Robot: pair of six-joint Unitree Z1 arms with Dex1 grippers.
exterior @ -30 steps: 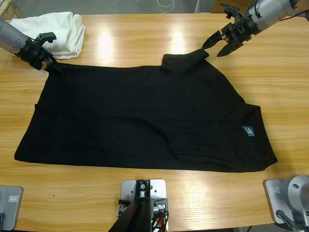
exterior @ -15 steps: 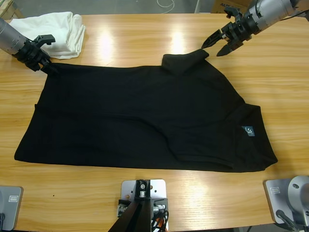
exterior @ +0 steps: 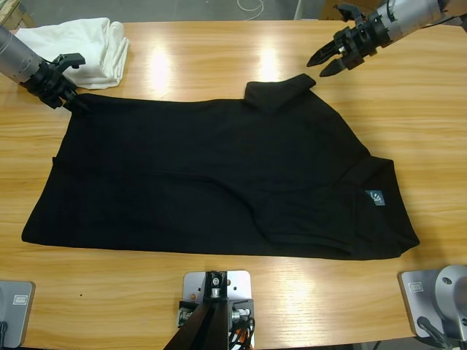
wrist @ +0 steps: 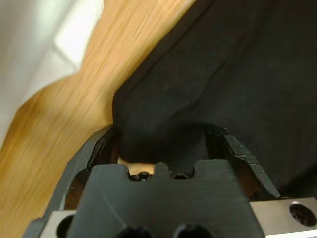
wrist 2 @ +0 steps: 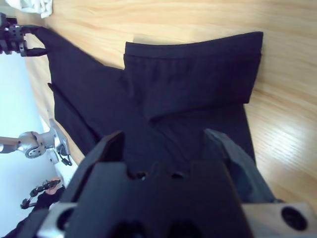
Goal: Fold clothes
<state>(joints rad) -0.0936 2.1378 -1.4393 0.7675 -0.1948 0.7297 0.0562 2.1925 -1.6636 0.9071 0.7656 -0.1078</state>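
One folded white cloth (exterior: 80,42) beside polo shirt (exterior: 219,175).

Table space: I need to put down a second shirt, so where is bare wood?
Free: the long wooden table between the folded white cloth and right end effector, and the front strip. Crowded: the middle, under the black polo shirt.

One black polo shirt (exterior: 211,182) lies spread across the middle of the counter (exterior: 219,55), bearing one small blue-grey neck label (exterior: 374,197) at its right end. One folded white cloth (exterior: 87,40) sits at the far left corner. Two arms reach in, each with one gripper: the left gripper (exterior: 73,102) at far left, the right gripper (exterior: 321,64) at far right.
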